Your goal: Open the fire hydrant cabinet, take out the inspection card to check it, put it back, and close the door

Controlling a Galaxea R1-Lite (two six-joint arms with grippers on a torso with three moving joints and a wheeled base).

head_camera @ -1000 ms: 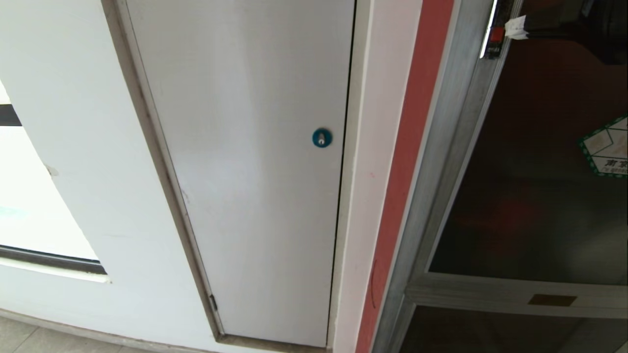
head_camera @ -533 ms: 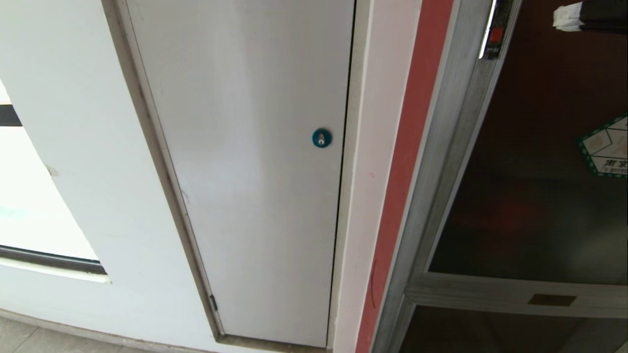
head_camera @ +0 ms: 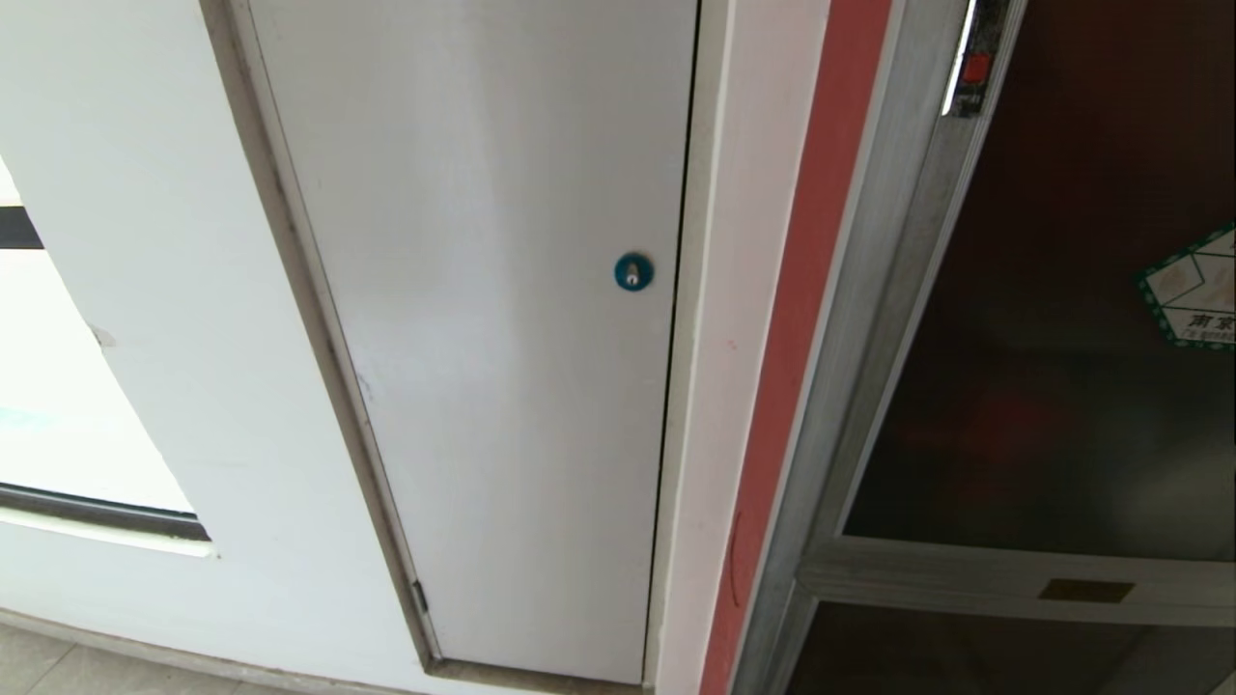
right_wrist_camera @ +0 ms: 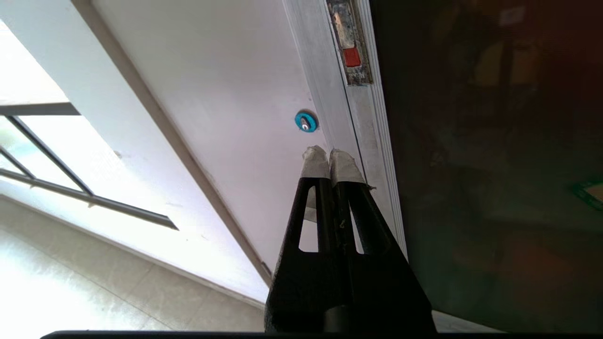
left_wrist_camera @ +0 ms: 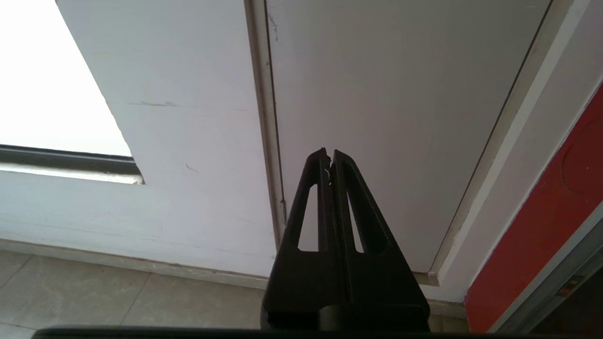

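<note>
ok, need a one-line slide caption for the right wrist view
Right gripper, shut and empty, pointing at the closed glass door's aluminium frame below its red latch.

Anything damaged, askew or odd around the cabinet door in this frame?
Nothing stands out. The door sits shut and square in its aluminium frame, its latch looks worn but intact, and the right gripper is shut, holding nothing.
</note>
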